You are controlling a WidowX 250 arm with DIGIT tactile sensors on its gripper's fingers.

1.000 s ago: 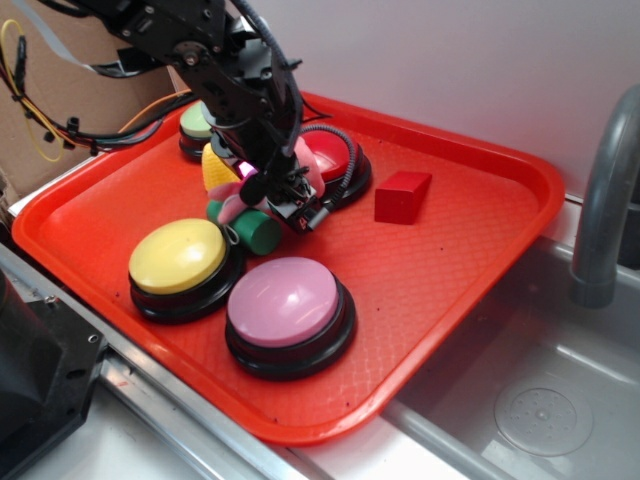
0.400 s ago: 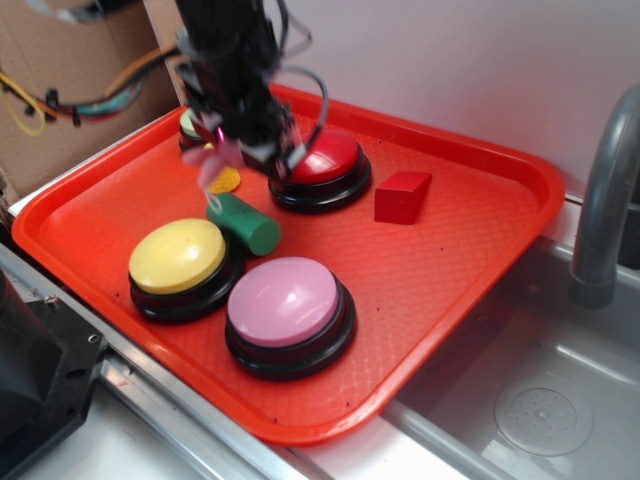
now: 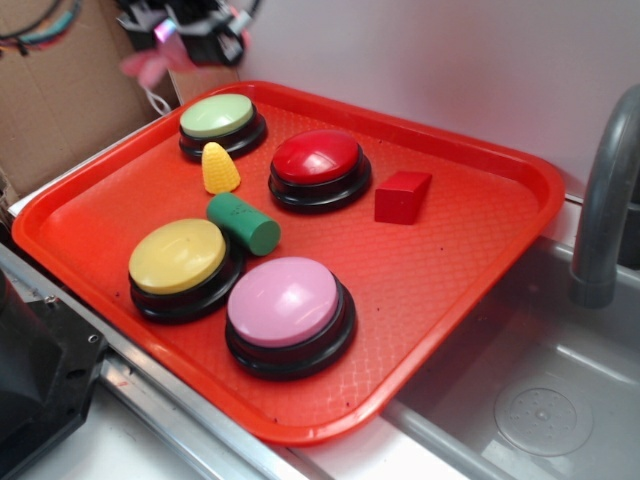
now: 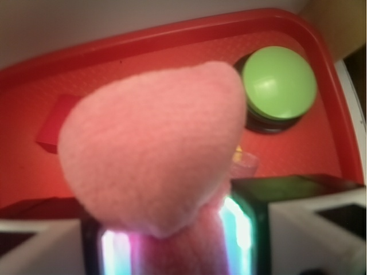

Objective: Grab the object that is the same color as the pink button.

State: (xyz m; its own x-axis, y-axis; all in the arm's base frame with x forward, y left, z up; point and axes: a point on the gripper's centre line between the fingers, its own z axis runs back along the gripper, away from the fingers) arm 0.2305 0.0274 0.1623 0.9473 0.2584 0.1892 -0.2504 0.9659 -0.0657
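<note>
A small pink plush toy [image 4: 152, 154] fills the wrist view, clamped between the gripper's [image 3: 195, 30] two fingers and hanging in the air above the tray's far-left corner, at about eleven o'clock from the tray's [image 3: 470, 250] middle. Its thin string loop dangles below. On the tray, the pink button [image 3: 287, 302] sits at six o'clock, the yellow button [image 3: 178, 255] at eight, the green cylinder [image 3: 243, 222] and plastic corn [image 3: 219, 168] toward nine. The grab looks complete; nothing obvious remains but holding on.
</note>
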